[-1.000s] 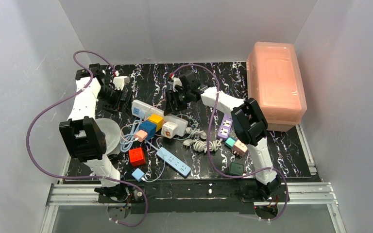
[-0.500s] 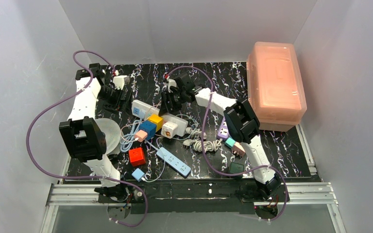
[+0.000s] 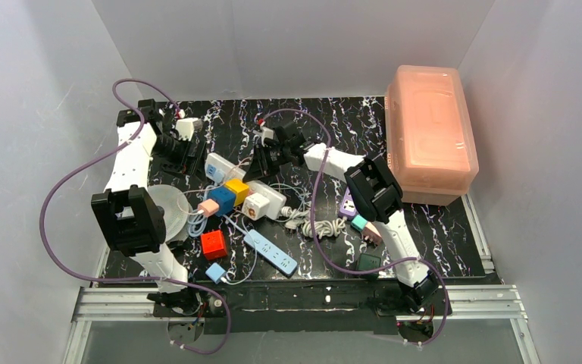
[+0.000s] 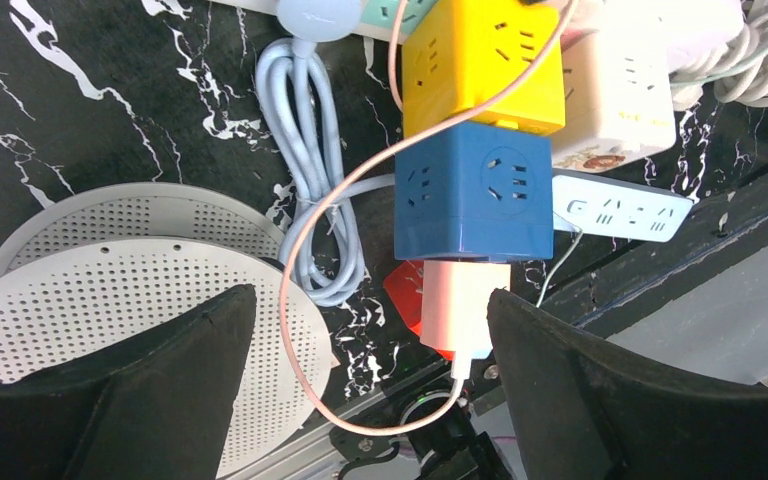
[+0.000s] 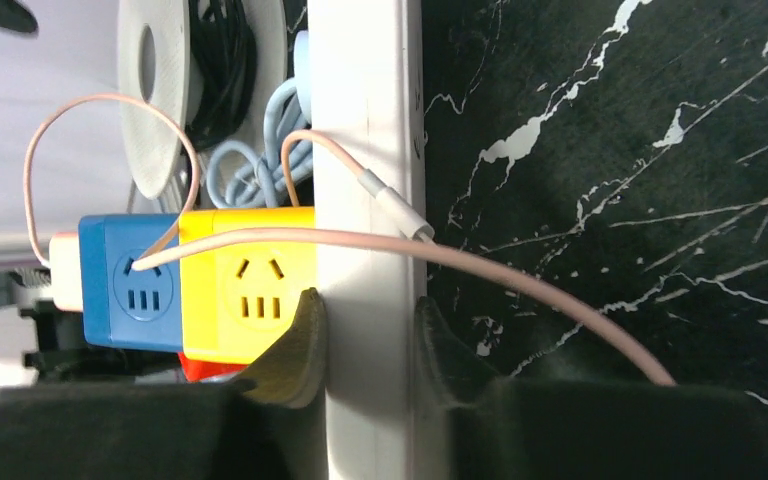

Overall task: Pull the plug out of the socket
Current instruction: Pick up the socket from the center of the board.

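The socket (image 3: 273,195), a long white power strip, lies slantwise mid-table. My right gripper (image 5: 370,350) is shut on the socket (image 5: 365,120), one finger pressed to each long side. A yellow cube plug (image 5: 255,285) sits in the strip beside the left finger, with a blue cube (image 5: 130,285) stacked on it. In the top view, the yellow cube (image 3: 236,189), the blue cube (image 3: 222,199) and a pink adapter (image 3: 208,207) form a row. My left gripper (image 4: 370,390) hangs open above, its fingers wide either side of the pink adapter (image 4: 465,305), touching nothing.
A pink cable (image 5: 520,275) loops across the strip. A white cube (image 3: 256,206), a red cube (image 3: 213,244), a slim light-blue strip (image 3: 271,254) and a perforated white disc (image 4: 110,290) crowd nearby. A purple strip (image 3: 348,201) and an orange lidded box (image 3: 430,133) are to the right.
My right gripper has moved left and closed on the white strip. The strip with its cubes has shifted slightly left. The left arm has barely moved.
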